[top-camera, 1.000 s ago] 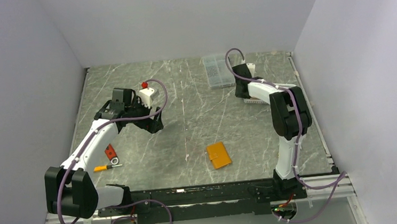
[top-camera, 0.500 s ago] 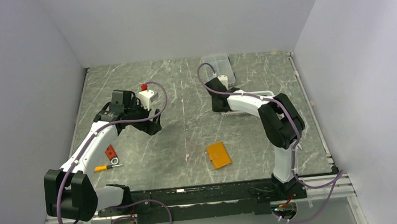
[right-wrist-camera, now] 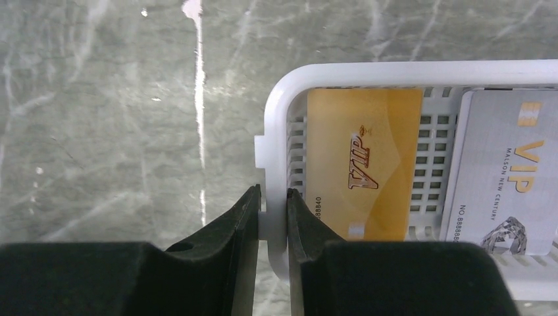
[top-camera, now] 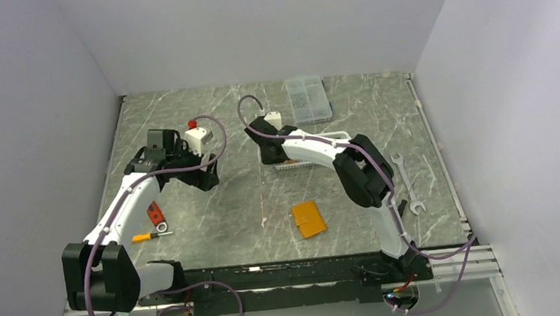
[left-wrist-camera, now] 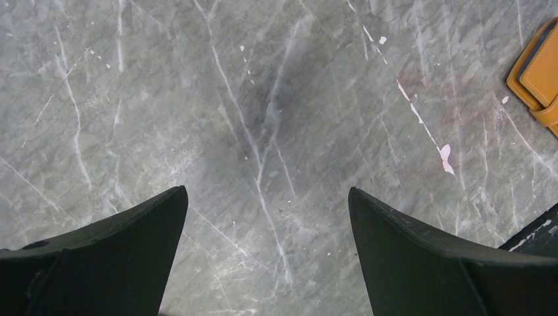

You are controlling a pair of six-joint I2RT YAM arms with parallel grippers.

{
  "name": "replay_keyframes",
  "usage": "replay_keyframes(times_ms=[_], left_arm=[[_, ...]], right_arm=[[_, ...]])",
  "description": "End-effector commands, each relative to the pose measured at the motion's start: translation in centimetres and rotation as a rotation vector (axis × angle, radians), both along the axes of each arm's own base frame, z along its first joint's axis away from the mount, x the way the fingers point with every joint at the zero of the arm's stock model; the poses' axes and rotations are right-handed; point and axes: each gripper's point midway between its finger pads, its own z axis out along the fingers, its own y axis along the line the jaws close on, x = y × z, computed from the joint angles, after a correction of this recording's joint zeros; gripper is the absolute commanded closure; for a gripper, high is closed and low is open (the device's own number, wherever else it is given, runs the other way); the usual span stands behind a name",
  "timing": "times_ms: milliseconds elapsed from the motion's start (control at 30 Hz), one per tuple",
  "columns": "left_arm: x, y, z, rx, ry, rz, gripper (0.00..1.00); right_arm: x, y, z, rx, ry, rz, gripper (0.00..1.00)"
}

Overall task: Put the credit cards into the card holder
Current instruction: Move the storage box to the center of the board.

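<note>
— Basket (right-wrist-camera: 395,68) first: what is in it?
— Two cards lying flat, side by side. A gold card (right-wrist-camera: 364,164) sits at the end nearest the fingers, a silver-grey card (right-wrist-camera: 503,171) next to it. Both are printed VIP.
— And the right gripper (right-wrist-camera: 272,197)?
— Clenched on the white basket's end wall, one finger outside and one inside, close beside the gold card. It pinches the plastic rim, not a card.
— Where is the wallet?
— The orange wallet (top-camera: 309,218) lies folded shut on the grey marble table (top-camera: 247,93), nearer the arm bases and well apart from the basket. Its corner also shows at the right edge of the left wrist view.
— Left gripper (left-wrist-camera: 266,257)?
— Released, fingers spread wide above bare table, grasping nothing. It hangs to the left of the basket.
— Anything else around?
— A clear box (top-camera: 308,99) at the far edge and a wrench to the right. A yellow-handled screwdriver (top-camera: 141,237) and a small red thing (top-camera: 155,213) lie beside the left arm.
</note>
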Motion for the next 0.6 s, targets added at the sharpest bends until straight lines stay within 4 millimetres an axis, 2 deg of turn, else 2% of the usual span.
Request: replay_keyframes(times_ms=[0, 167, 300, 400, 467, 567], left_arm=[[-0.7, 0.2, 0.8, -0.020, -0.018, -0.033, 0.01], [-0.9, 0.6, 0.9, -0.018, -0.016, -0.034, 0.01], [-0.9, 0.8, 1.0, -0.022, -0.008, -0.035, 0.01], [-0.9, 0.8, 1.0, -0.023, -0.004, -0.039, 0.01], [-1.0, 0.8, 1.0, -0.026, 0.002, -0.045, 0.01], [-1.2, 0.6, 1.0, -0.035, 0.016, -0.056, 0.01]], right_arm=[[1.2, 2.5, 1.3, 0.065, -0.017, -0.060, 0.92], [2.1, 5.6, 2.7, 0.128, -0.044, -0.050, 0.90], [2.8, 7.2, 3.8, 0.154, -0.056, -0.044, 0.86], [3.2, 7.9, 4.5, 0.169, -0.067, -0.034, 0.74], [3.5, 7.9, 5.1, 0.161, -0.075, -0.033, 0.60], [3.6, 7.6, 7.1, 0.166, -0.108, -0.012, 0.47]])
